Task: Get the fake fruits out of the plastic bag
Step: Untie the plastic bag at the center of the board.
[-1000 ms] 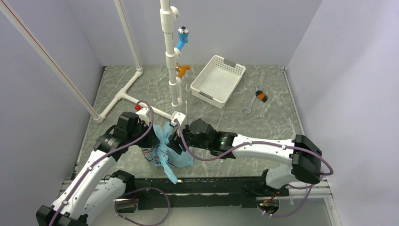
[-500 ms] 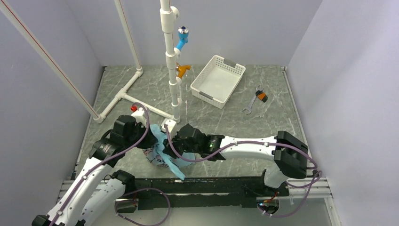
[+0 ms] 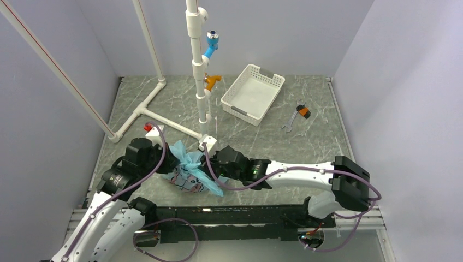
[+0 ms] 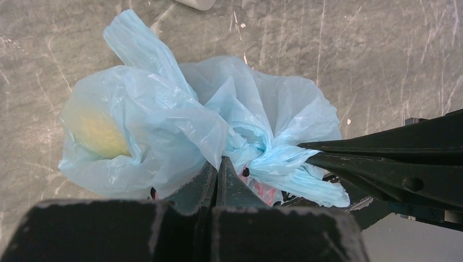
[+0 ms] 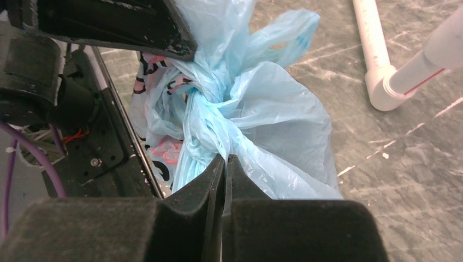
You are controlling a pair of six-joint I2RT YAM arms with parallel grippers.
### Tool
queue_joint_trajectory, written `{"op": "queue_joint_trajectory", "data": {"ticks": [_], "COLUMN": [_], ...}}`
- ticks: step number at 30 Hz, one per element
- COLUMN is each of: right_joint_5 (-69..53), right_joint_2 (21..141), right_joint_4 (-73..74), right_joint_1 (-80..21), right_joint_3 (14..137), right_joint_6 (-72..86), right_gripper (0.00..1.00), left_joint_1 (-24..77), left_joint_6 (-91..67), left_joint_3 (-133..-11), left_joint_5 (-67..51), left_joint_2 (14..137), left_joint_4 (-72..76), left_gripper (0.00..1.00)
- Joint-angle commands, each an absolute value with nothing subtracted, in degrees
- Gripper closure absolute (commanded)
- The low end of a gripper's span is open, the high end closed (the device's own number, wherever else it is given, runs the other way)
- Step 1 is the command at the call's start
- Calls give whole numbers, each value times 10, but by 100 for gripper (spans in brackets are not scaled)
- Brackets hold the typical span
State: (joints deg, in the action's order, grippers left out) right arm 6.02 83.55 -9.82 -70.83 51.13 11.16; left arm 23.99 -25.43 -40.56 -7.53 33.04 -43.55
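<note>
The light-blue plastic bag lies knotted on the table near the front edge, between my two arms. My left gripper is shut on a fold of its thin film, on the bag's left side. My right gripper is shut on the twisted blue strand just below the knot. It approaches from the right, and its dark fingers show in the left wrist view. A yellow-orange fake fruit glows through the bag's film. The other fake fruits are hidden inside.
A white perforated basket stands at the back, with an orange-handled wrench to its right. A white PVC pipe frame rises behind the bag, and its floor pipe runs close by. The table's black front rail lies right beside the bag.
My right gripper has closed onto the bag's twisted strand. Both arms shifted a little, the left one back to the left, and the bag is now drawn out between them.
</note>
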Motion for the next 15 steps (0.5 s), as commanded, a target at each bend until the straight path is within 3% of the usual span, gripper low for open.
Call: {"op": "queue_joint_trajectory", "data": {"ticks": [1,8,15], "right_joint_5": [110,148,209], "right_joint_2": [812,776,747], "right_joint_4": [-90,-114,-37], "right_joint_1": [-709,-708,-701], "right_joint_3": [493,455,461], "right_joint_6": [121,148,172], "right_gripper": [98,98,99], "left_joint_1": [239,239,239], "left_joint_6": [-262,-273,-275], "left_joint_3": [-412,-414,-414], "left_joint_5": [-31,-2,-2], "left_joint_2": [324,309,293], "left_joint_4": [-433,-441,-445], "left_gripper": [100,100,100]}}
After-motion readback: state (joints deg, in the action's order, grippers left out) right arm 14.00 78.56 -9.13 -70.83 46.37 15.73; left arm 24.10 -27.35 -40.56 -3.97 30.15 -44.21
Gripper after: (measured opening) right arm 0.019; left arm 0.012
